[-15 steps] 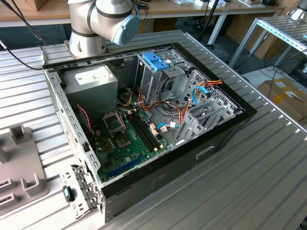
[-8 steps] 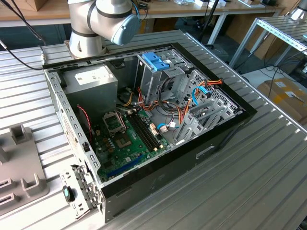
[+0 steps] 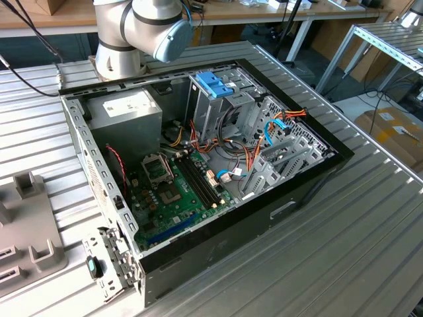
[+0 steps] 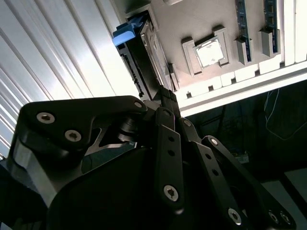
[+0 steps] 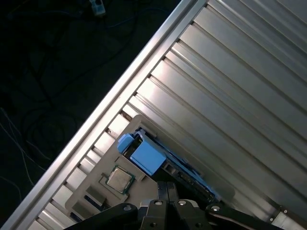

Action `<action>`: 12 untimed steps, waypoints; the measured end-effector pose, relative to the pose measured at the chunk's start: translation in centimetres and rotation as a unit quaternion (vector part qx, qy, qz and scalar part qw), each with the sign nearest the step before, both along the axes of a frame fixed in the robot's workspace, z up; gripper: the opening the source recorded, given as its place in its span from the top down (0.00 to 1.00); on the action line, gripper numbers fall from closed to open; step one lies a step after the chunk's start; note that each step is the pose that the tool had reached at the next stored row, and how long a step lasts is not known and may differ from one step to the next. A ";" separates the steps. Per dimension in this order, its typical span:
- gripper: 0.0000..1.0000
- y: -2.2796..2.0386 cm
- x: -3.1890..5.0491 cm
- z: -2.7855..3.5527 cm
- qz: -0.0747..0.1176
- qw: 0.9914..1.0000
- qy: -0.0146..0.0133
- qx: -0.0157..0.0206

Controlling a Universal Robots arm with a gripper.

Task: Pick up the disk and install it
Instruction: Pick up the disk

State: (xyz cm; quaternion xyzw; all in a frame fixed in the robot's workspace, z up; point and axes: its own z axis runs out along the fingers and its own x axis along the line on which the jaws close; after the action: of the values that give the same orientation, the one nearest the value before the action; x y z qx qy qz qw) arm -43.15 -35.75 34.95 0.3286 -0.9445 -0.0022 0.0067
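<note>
First wrist view: you see the disk (image 5: 163,163) standing on its long edge in a slot of a grey holder (image 5: 128,125), framed by its light-blue carrier rail (image 5: 147,155). In the second wrist view the same disk (image 4: 144,52) runs away from the camera, and the blue rail (image 4: 125,33) shows at its far end.

You should expect a stiff metal piece, rather heavy for its size, with smooth flat faces that can slip. I judge it sensitive to knocks, and the plastic rail may flex or crack if you squeeze it. The best hold, in my opinion, is across the two flat faces near the middle of the free upper edge, not on the rail.

In both wrist views the jaws stand shut, in the air above the disk. They do not press on it.

A square processor chip (image 5: 119,178) lies in the same holder, just beside the disk. The holder rests on the ribbed metal table (image 5: 230,72), near its edge. In the exterior view an open computer case (image 3: 264,218) lies on the table, with a drive cage (image 3: 211,112) inside.
</note>
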 end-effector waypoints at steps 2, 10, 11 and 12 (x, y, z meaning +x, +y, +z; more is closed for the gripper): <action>0.89 0.00 0.00 0.00 0.007 1.000 0.000 0.000; 0.89 0.00 0.00 0.00 0.010 1.000 0.000 0.000; 0.89 0.00 0.00 0.00 0.013 1.000 0.000 0.000; 0.89 0.00 0.00 0.00 0.015 1.000 0.000 0.000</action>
State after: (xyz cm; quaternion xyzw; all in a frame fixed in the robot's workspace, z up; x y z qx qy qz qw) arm -43.15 -35.76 34.95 0.3431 -0.9393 -0.0021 0.0067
